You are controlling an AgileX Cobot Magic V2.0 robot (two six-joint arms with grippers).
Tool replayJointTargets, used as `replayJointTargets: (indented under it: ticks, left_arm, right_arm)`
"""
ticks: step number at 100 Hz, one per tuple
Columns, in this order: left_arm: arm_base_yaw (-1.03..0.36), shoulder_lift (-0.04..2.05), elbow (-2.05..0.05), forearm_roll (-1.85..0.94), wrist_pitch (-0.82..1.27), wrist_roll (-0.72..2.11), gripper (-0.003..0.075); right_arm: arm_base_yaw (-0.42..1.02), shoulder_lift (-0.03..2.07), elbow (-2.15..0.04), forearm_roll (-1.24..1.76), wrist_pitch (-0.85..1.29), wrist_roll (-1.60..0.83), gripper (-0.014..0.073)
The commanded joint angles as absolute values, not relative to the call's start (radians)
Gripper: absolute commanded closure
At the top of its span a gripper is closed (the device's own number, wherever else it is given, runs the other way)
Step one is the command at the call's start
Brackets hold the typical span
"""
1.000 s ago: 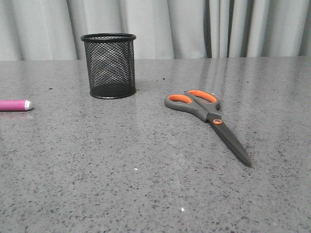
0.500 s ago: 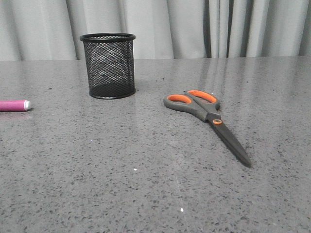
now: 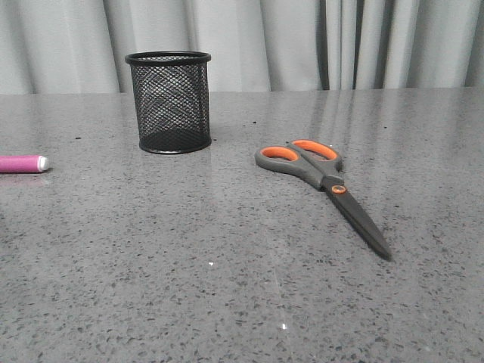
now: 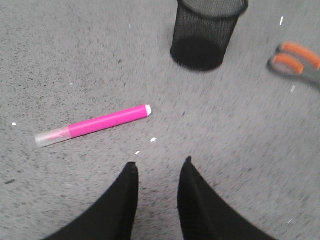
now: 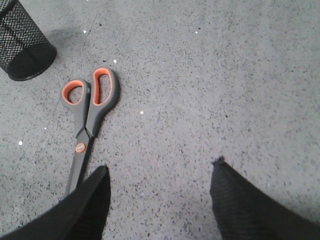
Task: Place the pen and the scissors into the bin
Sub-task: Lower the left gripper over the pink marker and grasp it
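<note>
The magenta pen (image 3: 23,163) lies flat at the table's left edge, cut off by the frame; it shows whole in the left wrist view (image 4: 97,124). The scissors (image 3: 321,180) lie flat right of centre, blades toward the front; they also show in the right wrist view (image 5: 87,117) and partly in the left wrist view (image 4: 295,61). The black mesh bin (image 3: 169,101) stands upright at the back left, empty, and shows in the left wrist view (image 4: 206,31) and the right wrist view (image 5: 22,47). My left gripper (image 4: 159,165) is open and empty, short of the pen. My right gripper (image 5: 161,167) is wide open and empty, beside the scissor blades.
The grey speckled table (image 3: 227,287) runs back to a grey curtain (image 3: 302,41). Neither arm shows in the front view.
The objects have not moved; only a very slight shift of the front view shows.
</note>
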State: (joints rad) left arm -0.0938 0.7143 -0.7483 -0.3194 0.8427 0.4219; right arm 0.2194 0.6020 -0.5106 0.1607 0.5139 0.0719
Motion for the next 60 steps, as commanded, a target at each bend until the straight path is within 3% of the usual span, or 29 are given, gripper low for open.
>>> replayJointTargets:
  ticks: [1,21,60]
  left_arm:
    - [-0.099,0.815,-0.863,-0.297,0.844,0.503,0.0508]
    - [-0.155,1.065,-1.073,-0.178,0.903,0.586,0.0508]
    - [-0.215,1.384,-1.301,-0.195,1.255,1.308,0.0457]
  right_arm:
    - [0.231,0.617,-0.55,0.156,0.418,0.044,0.0195]
    - [0.276,0.617,-0.55,0.156,0.405,0.018,0.0195]
    - [0.3,0.617,-0.55,0.154,0.408,0.018,0.0195]
